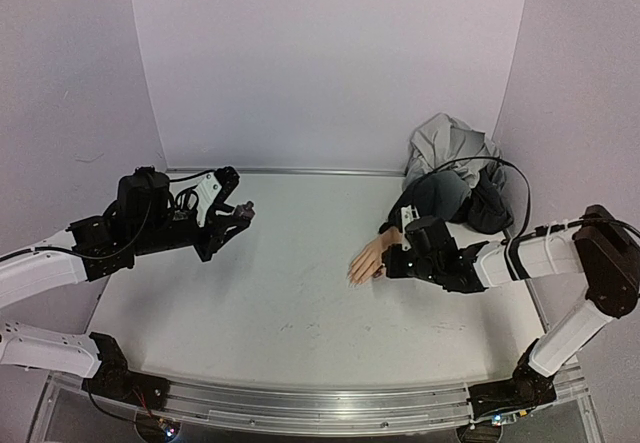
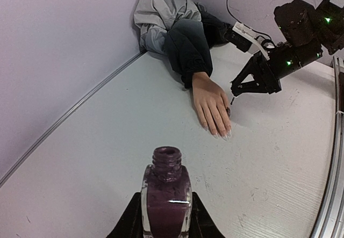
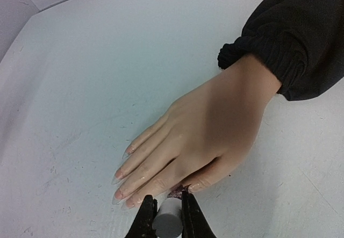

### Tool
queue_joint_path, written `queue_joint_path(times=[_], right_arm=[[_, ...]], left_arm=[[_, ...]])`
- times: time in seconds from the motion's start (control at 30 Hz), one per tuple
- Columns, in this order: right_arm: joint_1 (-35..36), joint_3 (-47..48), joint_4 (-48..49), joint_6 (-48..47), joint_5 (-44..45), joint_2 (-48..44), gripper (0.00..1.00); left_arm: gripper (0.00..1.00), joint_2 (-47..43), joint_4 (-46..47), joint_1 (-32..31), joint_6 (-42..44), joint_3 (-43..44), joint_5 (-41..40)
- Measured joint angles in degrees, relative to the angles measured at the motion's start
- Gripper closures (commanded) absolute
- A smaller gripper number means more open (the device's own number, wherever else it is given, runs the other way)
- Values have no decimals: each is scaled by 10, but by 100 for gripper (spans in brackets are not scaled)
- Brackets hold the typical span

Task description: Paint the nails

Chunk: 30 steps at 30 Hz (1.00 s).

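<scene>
Overhead, your left end effector (image 1: 240, 213) is on the left side of the bench (image 1: 270, 313), well apart from the mannequin hand (image 1: 365, 260). The hand lies palm down right of centre, fingers pointing toward the left arm. That gap looks deliberate: what the left arm carries is out of the working arm's way, yet reachable for a dip. Your right end effector (image 1: 392, 261) sits at the hand's near edge. The dark sleeve (image 1: 440, 198) trails back into bundled grey cloth at the far right corner.

From the left wrist, the left end effector is clamped on the polish bottle (image 2: 165, 200). You hold it upright with its neck open and dark maroon polish inside, so it cannot tip and a brush could go straight in. Beyond it, the nails (image 2: 221, 133) at the fingertips look pale, unpainted as far as this view shows.

From the right wrist, the right end effector is closed on the pale grey brush cap (image 3: 167, 221). The dark brush end points down at the tip of the thumb (image 3: 207, 180). Whether the bristles touch the thumbnail or sit just above it, I cannot tell. The four long fingernails look clear, so I judge you are at the start, working the thumb first. Watch for polish straying onto the skin.
</scene>
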Motion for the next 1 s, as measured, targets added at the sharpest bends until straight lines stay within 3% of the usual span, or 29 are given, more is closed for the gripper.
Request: queue_joint_path(times=[0.27, 0.63, 1.0], right_arm=[[0, 0, -43, -4, 26, -24, 100], [0, 5, -113, -18, 10, -268, 100], [1, 64, -151, -18, -116, -270, 100]], left_arm=[[100, 0, 0, 0, 0, 0, 9], [100, 0, -5, 0, 0, 14, 160], [100, 40, -4, -26, 8, 109, 265]])
